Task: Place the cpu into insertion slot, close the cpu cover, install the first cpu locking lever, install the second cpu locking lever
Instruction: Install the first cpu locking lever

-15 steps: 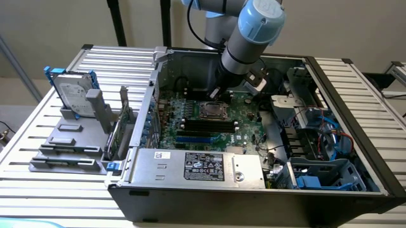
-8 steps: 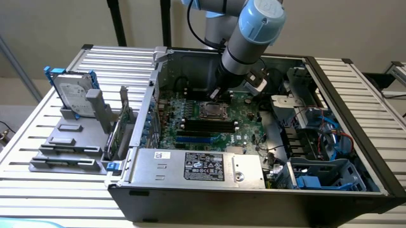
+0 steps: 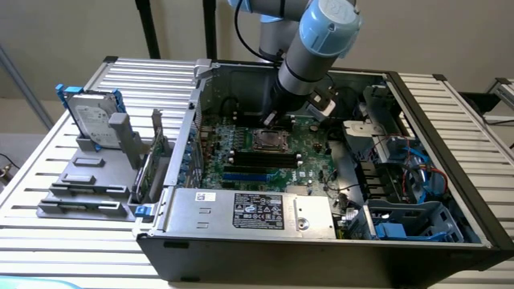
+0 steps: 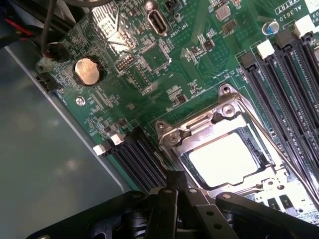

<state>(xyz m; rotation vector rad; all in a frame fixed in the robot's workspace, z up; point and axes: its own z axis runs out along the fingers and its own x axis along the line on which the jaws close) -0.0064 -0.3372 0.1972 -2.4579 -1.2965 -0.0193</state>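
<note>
The cpu (image 4: 227, 157) sits in the insertion slot (image 4: 249, 130) under the lowered cpu cover (image 4: 197, 130), just beside the gripper (image 4: 175, 191); jaws closed, empty. Arm reaches steeply down into the case.

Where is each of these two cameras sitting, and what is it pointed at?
Exterior view: off the arm, above and in front of the open computer case, looking down into it; the arm reaches in.
Wrist view: on the wrist, close over the motherboard; the shut end effector shows.
Shared: the cpu under its cpu cover.
</note>
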